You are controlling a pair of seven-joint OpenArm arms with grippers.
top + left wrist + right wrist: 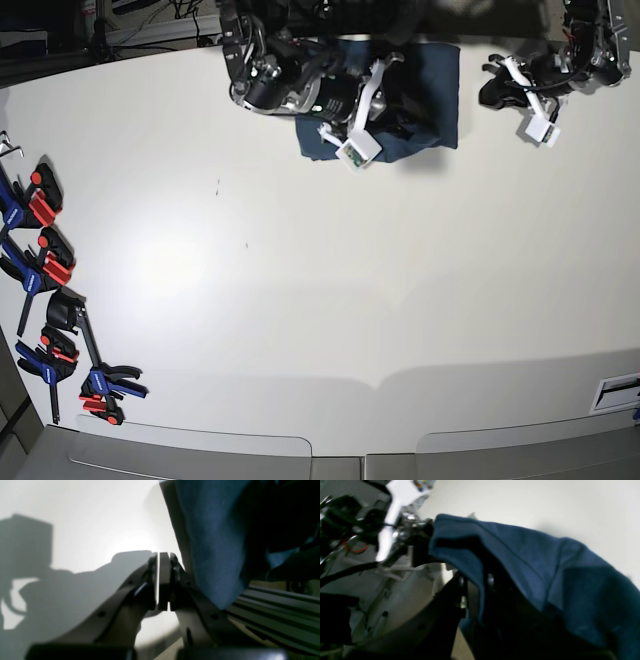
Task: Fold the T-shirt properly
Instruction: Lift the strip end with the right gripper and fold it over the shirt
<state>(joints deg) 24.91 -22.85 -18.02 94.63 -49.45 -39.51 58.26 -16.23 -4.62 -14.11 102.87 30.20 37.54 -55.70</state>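
Right jaws pinching the T-shirt (520,562) (half-hidden, blurred); left jaws pressed together, empty.

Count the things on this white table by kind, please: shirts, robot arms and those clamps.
T-shirt: 1
Robot arms: 2
Clamps: at least 4, overlapping at the table's edge
Total: at least 7

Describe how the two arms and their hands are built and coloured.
Both arms are black with silvery metal joints and white plastic brackets. The right arm carries a white block with a small green patch near its wrist; the left arm carries a white block too. The left hand has flat dark pads on black, straight tapering fingers. Black cables and a red wire loop show in the right wrist view.
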